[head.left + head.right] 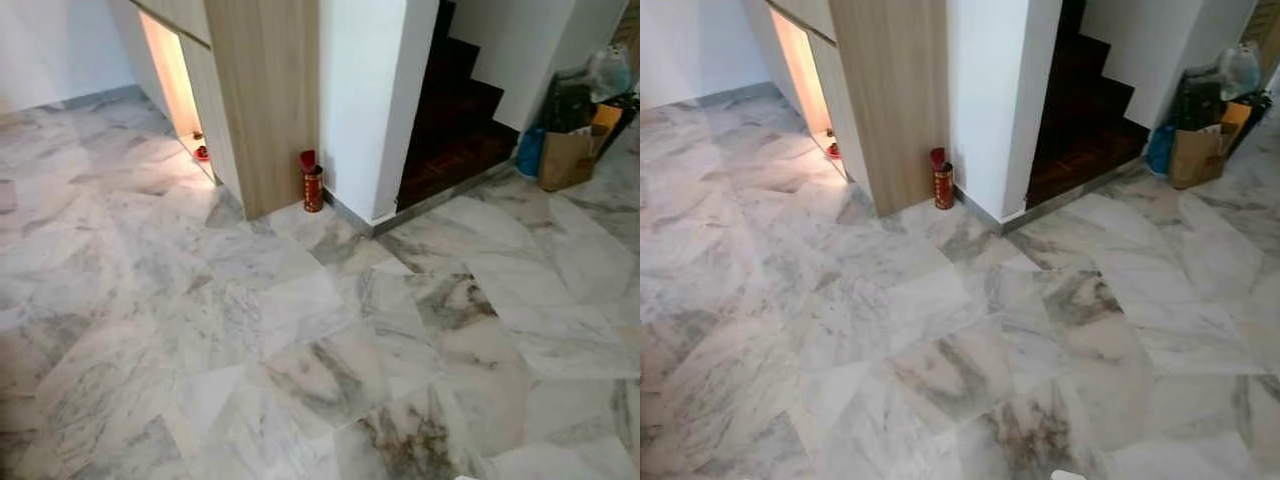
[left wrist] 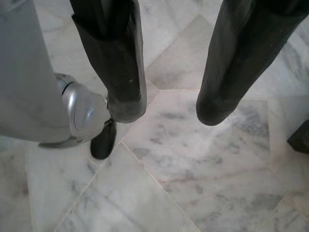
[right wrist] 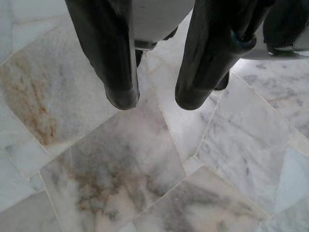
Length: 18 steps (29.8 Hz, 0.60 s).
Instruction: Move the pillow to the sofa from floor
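Observation:
Grey-veined white marble floor (image 1: 300,330) stretches ahead of me in the eye views. My left gripper (image 2: 169,108) hangs down over the floor tiles, its two black fingers (image 2: 123,92) apart with nothing between them. My right gripper (image 3: 157,99) also points down at the marble, its fingers (image 3: 120,92) apart and empty. A silver part of my own body (image 2: 72,111) sits beside the left gripper.
A wooden cabinet (image 1: 260,100) and a white pillar (image 1: 365,100) stand ahead, with a red can (image 1: 313,185) at their foot. Dark stairs (image 1: 455,120) rise to the right. A brown paper bag (image 1: 565,155) and other bags sit at far right.

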Motion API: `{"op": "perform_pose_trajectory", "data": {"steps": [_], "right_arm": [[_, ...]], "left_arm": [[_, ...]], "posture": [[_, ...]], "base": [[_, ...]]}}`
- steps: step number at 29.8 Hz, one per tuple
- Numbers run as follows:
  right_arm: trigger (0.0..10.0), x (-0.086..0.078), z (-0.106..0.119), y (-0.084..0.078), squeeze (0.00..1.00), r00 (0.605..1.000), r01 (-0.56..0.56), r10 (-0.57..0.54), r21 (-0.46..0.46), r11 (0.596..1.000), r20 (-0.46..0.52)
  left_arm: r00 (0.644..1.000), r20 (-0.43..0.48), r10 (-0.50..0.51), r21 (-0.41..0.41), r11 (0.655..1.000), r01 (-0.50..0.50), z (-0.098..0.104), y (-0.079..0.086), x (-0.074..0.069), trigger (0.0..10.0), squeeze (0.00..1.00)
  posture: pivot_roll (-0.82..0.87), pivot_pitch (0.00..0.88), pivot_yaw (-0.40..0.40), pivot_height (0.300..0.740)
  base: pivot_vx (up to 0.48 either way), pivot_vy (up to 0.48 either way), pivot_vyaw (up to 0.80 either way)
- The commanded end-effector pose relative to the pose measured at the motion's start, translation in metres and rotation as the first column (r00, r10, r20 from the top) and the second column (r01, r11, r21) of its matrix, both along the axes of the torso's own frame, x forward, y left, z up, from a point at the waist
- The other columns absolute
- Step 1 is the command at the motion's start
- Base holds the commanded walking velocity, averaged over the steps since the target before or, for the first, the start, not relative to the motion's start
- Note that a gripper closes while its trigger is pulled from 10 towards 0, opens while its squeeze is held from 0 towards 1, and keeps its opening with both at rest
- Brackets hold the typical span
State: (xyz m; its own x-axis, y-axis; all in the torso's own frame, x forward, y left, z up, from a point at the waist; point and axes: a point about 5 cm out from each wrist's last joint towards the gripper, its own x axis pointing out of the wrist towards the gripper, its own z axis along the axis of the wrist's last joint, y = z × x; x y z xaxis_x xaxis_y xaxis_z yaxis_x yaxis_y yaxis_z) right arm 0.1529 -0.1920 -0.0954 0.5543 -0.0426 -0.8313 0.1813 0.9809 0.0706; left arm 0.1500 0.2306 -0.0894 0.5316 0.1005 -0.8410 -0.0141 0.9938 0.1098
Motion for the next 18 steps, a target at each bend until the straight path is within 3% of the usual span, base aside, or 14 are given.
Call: {"op": "perform_pose_trajectory", "data": {"steps": [1, 18], "right_arm": [[10.0, 0.039, 0.017, -0.001, 0.00, 0.988, -0.146, 0.146, -0.016, 0.989, 0.054], [10.0, 0.041, 0.020, -0.015, 0.00, 0.988, -0.140, 0.142, -0.027, 0.990, 0.059]], "left_arm": [[0.993, 0.079, 0.084, -0.054, 0.995, -0.080, 0.006, -0.023, 0.026, 10.0, 0.00], [0.991, 0.106, 0.081, -0.043, 0.996, -0.077, 0.012, -0.020, 0.037, 10.0, 0.00]], "posture": [[0.03, 0.005, -0.048, 0.740], [0.03, 0.006, -0.042, 0.740]], "base": [[0.000, 0.000, 0.80], [0.000, 0.000, 0.80]]}}
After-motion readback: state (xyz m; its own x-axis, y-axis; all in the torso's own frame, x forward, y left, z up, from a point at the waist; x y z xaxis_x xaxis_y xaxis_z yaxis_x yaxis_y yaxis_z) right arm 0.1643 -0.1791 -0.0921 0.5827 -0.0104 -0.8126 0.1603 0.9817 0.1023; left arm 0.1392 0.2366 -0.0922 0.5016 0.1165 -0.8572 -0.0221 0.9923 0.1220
